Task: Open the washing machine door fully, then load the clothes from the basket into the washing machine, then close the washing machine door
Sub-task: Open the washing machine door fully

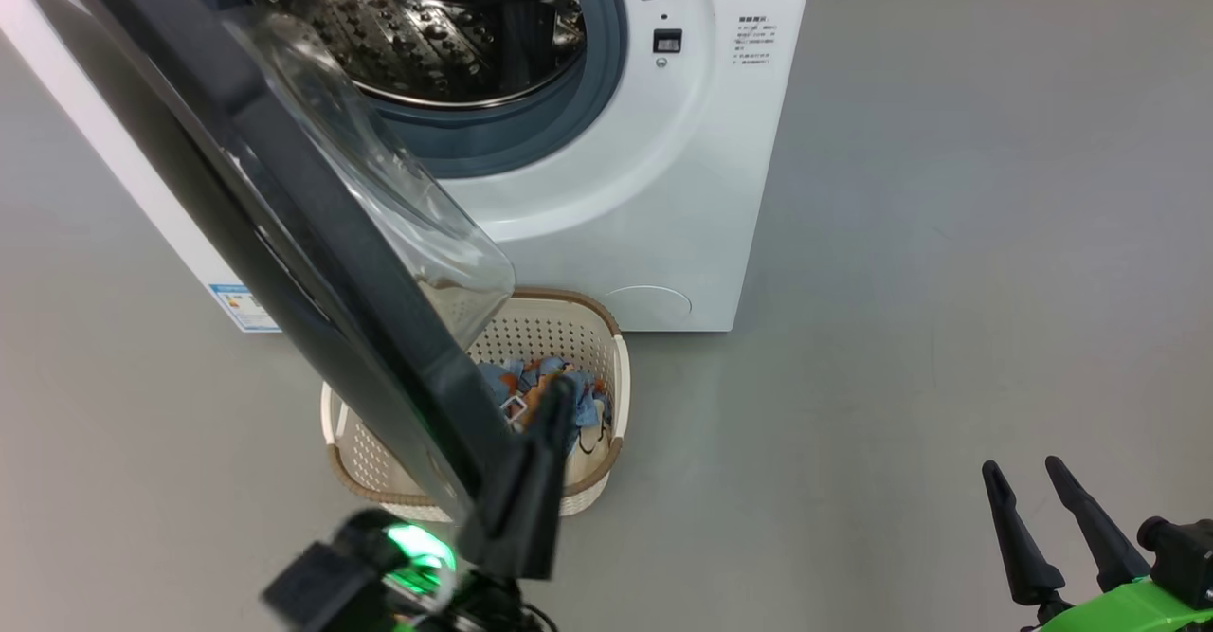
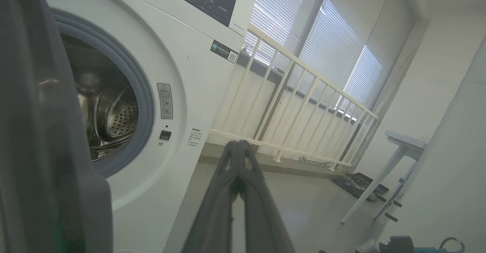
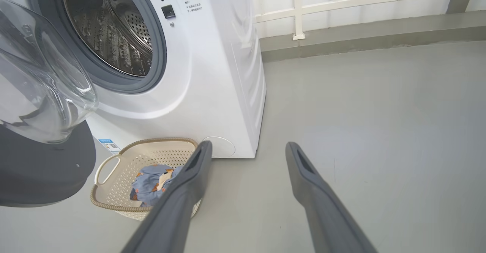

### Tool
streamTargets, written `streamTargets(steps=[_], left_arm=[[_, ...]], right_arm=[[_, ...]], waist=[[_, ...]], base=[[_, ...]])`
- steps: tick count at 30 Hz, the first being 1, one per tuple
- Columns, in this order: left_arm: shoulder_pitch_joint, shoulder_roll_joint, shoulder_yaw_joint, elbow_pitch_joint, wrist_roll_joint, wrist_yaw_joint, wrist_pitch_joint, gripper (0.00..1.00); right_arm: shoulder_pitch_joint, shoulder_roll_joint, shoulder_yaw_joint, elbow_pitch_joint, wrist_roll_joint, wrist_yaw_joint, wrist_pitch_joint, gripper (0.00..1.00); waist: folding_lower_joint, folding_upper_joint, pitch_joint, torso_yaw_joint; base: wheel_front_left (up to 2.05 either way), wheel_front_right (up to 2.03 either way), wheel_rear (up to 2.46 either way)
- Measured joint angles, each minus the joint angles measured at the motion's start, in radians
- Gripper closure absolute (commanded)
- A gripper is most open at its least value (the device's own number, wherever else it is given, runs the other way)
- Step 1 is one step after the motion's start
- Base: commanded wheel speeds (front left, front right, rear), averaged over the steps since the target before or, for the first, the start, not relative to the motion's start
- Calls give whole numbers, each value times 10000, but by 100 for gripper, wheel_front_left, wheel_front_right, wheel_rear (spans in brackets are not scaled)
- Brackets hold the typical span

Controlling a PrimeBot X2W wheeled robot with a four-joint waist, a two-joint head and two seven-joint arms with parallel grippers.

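I am looking down on the washing machine, with the washing machine door standing swung open. Its black rim is slanting from 11 o'clock toward 6 o'clock in the head view and partly covering the basket. The basket is sitting on the floor at 6 o'clock of the drum, and the clothes are lying inside it. My left gripper is pressing its 2 fingers together on nothing, just beside the door's lower edge; whether it is touching, I cannot tell. My right gripper is hanging at 4 o'clock, its 2 fingers spread wide, holding nothing.
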Motion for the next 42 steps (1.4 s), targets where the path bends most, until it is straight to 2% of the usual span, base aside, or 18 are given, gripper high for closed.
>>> streamTargets(steps=[2, 6, 16, 28, 42], left_arm=[[-38, 2, -245, 428, -397, 2, -2, 100], [-361, 6, -384, 1503, -462, 2, 0, 100], [-1005, 2, -96, 2915, -930, 109, 2, 100], [-1068, -75, 332, 3561, -1078, 23, 2, 100], [-948, -303, 447, 3513, -1062, -142, 13, 100]], right_arm=[[-3, 8, -15, -10, -19, 0, 0, 0], [-9, 25, -23, -15, -23, 0, 0, 0], [-66, 40, -23, -40, -27, 0, 0, 0], [-81, 44, -38, -63, -69, 0, 0, 0], [-89, 27, -92, -171, -86, 0, 0, 0]], waist=[[0, 0, 28, -27], [0, 0, 73, -67], [0, 0, 204, -84], [0, 0, 222, 26], [0, 0, 331, 510]], base=[[0, 0, 0], [0, 0, 0], [0, 0, 0], [0, 0, 0], [0, 0, 0]])
